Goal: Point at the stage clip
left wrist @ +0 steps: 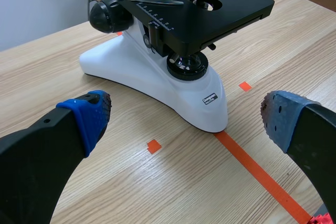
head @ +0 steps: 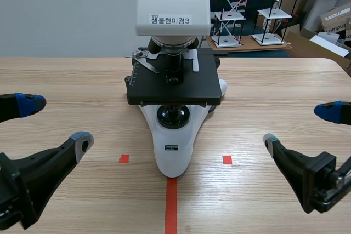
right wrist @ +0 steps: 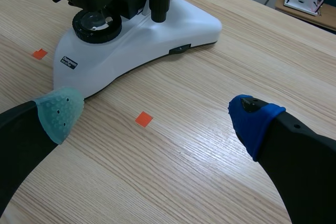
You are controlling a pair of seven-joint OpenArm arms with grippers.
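On the black stage of the microscope [head: 174, 83], the thin metal stage clip [head: 146, 62] lies on the left part, just beside the lenses. The left gripper [head: 55, 123] hangs open to the left of the microscope foot and the right gripper [head: 299, 127] open to its right, both apart from it above the wooden bench [head: 274, 86].

A microscope [head: 173, 80] is standing at mid-bench [head: 285, 86], its stage clip [head: 147, 62] lying on the black stage. The left gripper [head: 55, 123] and right gripper [head: 299, 126] are being held spread, high above the bench, well apart from it.
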